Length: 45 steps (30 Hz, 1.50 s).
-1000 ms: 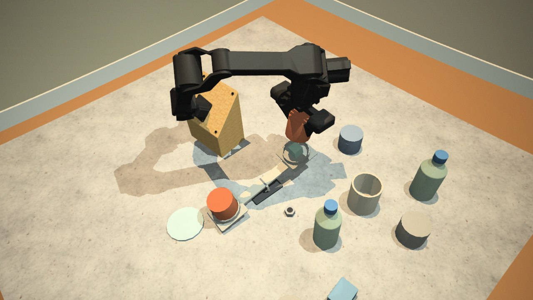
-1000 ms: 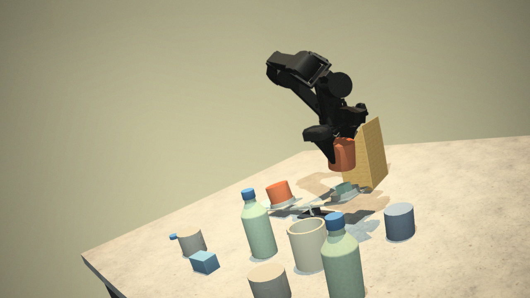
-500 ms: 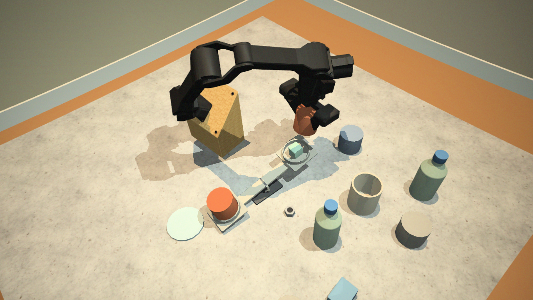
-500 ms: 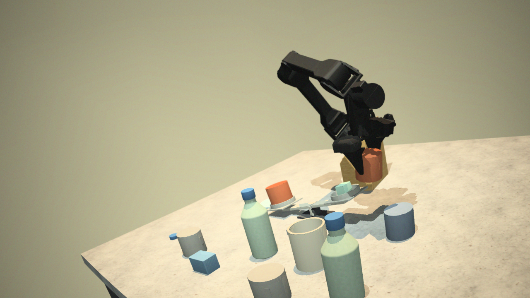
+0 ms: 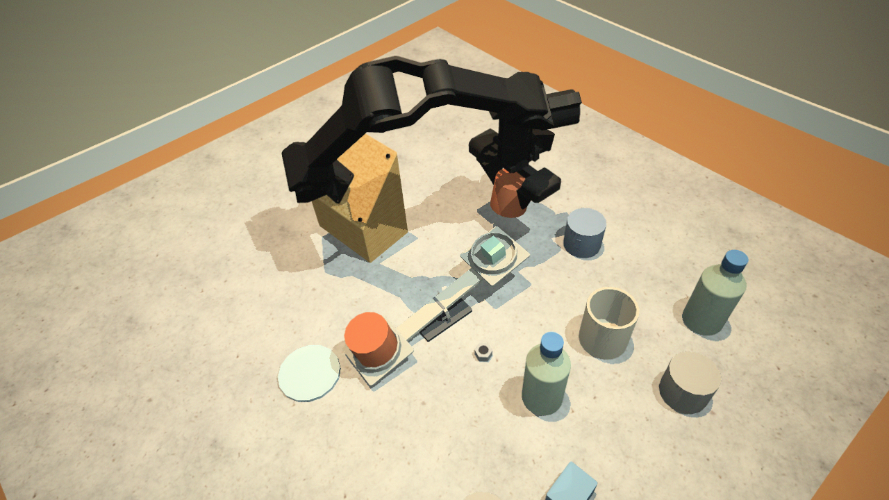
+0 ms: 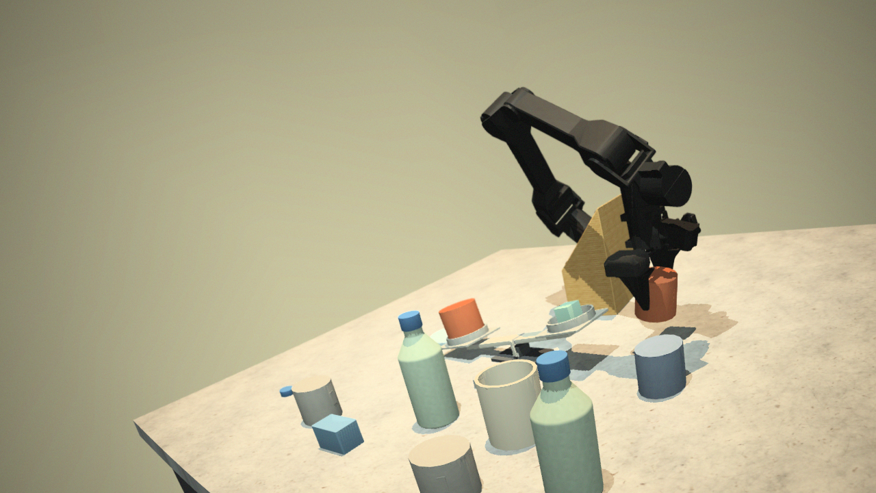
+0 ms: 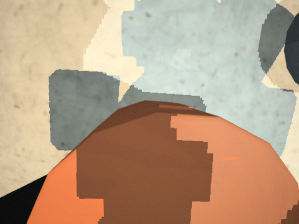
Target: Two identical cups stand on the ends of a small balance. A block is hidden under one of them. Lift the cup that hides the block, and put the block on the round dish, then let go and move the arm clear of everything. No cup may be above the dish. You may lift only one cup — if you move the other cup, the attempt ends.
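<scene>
My gripper (image 5: 509,190) (image 6: 657,287) is shut on an orange-red cup (image 5: 508,197) (image 6: 662,296) (image 7: 143,162), upright and low over the table beyond the balance's far end. Whether its rim touches the table is unclear. A pale green block (image 5: 492,250) (image 6: 567,311) lies uncovered inside the ring on the balance's raised far pan. The balance (image 5: 422,318) (image 6: 490,346) tilts down toward the other orange cup (image 5: 371,340) (image 6: 462,318), which stands on the near pan. The round dish (image 5: 308,373) lies beside that pan; nothing is on it.
A blue-grey cylinder (image 5: 584,233) (image 6: 660,368) stands near the held cup. Two green bottles (image 5: 545,380) (image 5: 712,301), an open beige cup (image 5: 605,329), a grey cylinder (image 5: 687,385), a hex nut (image 5: 483,353) and a blue box (image 5: 571,482) stand or lie farther off. A wooden wedge (image 5: 388,208) is by the arm's base.
</scene>
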{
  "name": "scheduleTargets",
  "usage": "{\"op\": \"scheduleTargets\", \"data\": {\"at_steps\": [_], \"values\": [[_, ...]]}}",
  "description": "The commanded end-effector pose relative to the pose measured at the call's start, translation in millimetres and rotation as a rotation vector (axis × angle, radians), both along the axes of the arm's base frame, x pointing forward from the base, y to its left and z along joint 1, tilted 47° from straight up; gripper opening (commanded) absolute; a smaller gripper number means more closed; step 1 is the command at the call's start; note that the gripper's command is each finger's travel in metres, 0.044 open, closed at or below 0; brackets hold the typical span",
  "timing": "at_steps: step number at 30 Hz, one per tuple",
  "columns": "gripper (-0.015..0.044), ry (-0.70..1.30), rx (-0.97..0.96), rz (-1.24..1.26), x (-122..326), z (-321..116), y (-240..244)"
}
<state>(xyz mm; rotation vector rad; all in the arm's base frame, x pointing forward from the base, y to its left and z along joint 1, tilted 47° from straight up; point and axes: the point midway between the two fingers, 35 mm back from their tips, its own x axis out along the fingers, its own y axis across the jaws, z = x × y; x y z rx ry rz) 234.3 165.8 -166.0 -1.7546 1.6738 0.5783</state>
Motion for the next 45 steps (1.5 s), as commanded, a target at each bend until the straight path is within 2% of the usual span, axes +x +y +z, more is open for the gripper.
{"op": "scheduleTargets", "data": {"at_steps": [1,5,23,39,40,43,45], "values": [[0.0,-0.001,0.002,0.0,0,-10,-8],[0.0,-0.002,0.001,0.0,2,-26,-25],[0.0,-0.002,-0.001,0.0,4,-39,-39],[0.042,0.001,-0.001,-0.009,3,-34,-34],[0.044,0.0,0.0,-0.007,2,-28,-27],[0.044,-0.001,0.002,-0.001,-1,-1,1],[0.044,-0.001,0.002,0.0,-2,1,3]]}}
